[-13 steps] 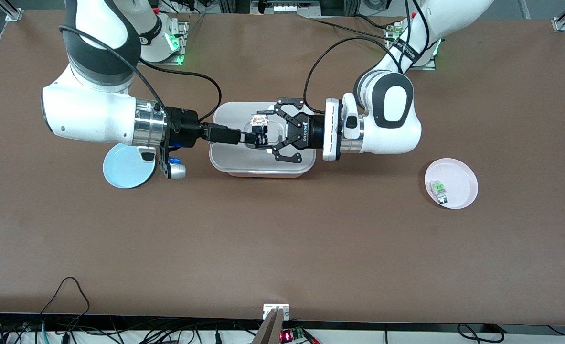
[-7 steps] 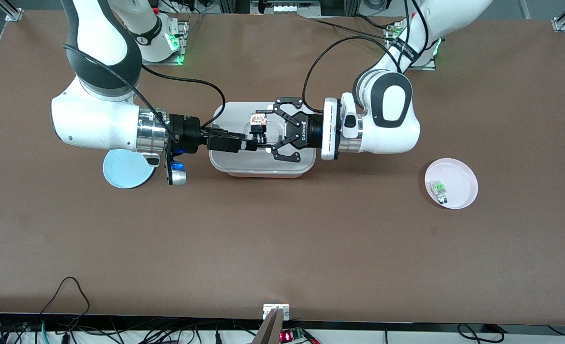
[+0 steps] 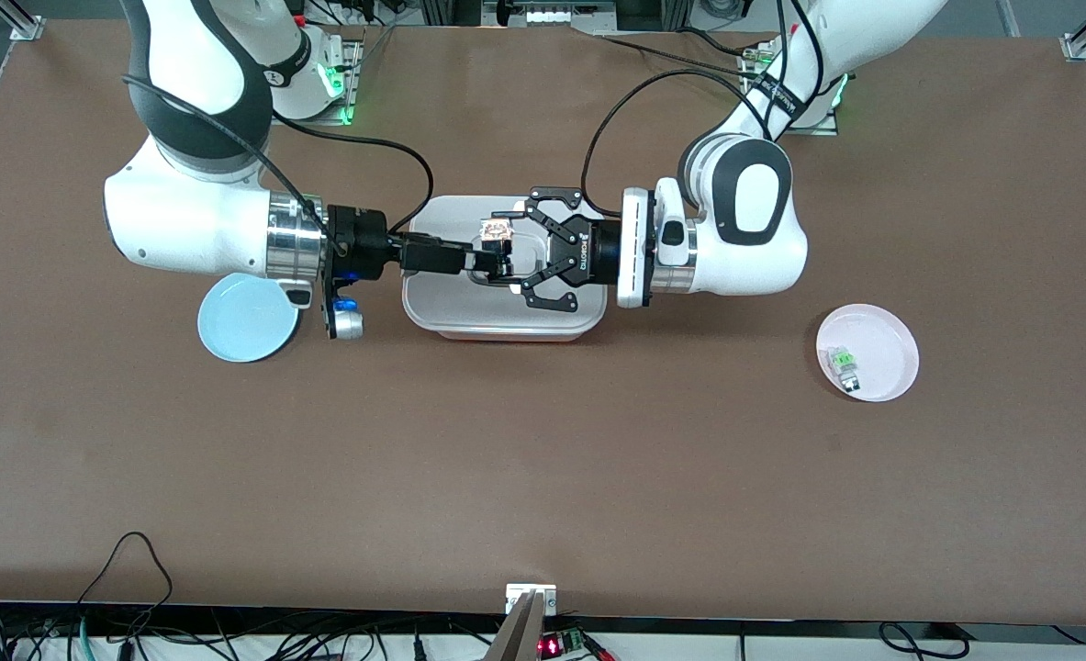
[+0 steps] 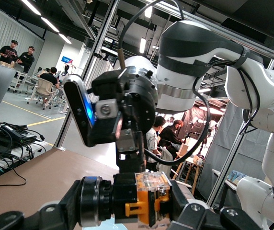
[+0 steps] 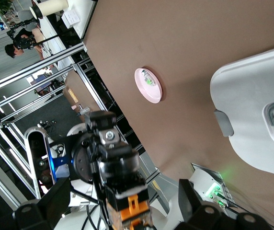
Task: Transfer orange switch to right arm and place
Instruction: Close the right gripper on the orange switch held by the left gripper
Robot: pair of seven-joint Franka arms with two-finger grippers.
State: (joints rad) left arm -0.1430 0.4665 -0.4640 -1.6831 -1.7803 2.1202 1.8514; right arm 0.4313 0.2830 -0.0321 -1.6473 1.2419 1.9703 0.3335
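Orange switch is up in the air over white lidded container, mid-table, clamped in left gripper. Going across the front view: blue plate sits at right arm's end; right gripper w/ fingers spread wide reaches in beside the switch; pink plate w/ clear-and-green switch lies at left arm's end.

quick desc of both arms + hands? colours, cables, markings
Both arms: glossy white shells with dark grey joint bands and black cables looping from the bases. The right arm has a silver wrist ring and a narrow, black, straight-fingered right hand. The left arm has a flat white flange and a black open-linkage left hand with white lettering.
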